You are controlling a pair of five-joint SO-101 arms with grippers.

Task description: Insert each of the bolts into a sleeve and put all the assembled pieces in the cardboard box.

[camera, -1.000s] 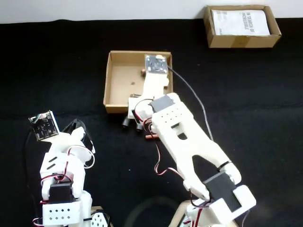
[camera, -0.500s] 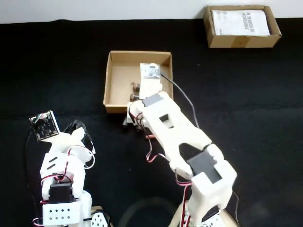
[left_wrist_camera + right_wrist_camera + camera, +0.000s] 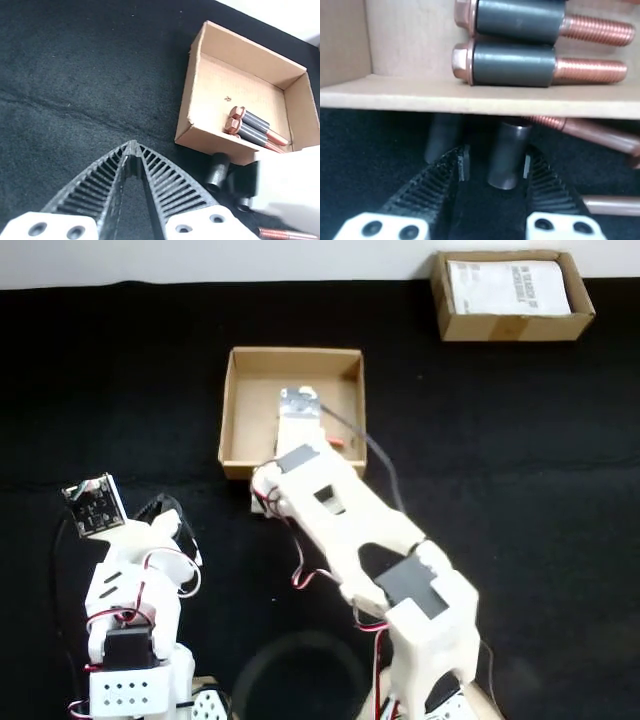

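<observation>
The open cardboard box (image 3: pixel 240 410) holds three bolts in dark sleeves (image 3: pixel 515 62), lying side by side against its near wall (image 3: pixel 470 97). Just outside that wall, black sleeves lie on the dark mat. My right gripper (image 3: pixel 494 167) is open, low over the mat, with one sleeve (image 3: pixel 507 155) between its fingers and another sleeve (image 3: pixel 442 137) just beyond one finger. Bare copper bolts (image 3: pixel 585 130) lie on the mat close by. My left gripper (image 3: pixel 131 150) is shut and empty, away from the box (image 3: pixel 240 100) at the near left (image 3: pixel 162 506).
The right arm (image 3: pixel 340 520) stretches from the near edge to the box's near wall and covers the sleeves from above. A second cardboard box (image 3: pixel 512 295) with a printed sheet sits at the far right. Black cloth covers the table.
The right arm has swung slightly left and lowered its gripper toward the mat at the box's near wall. The left arm has stayed still.
</observation>
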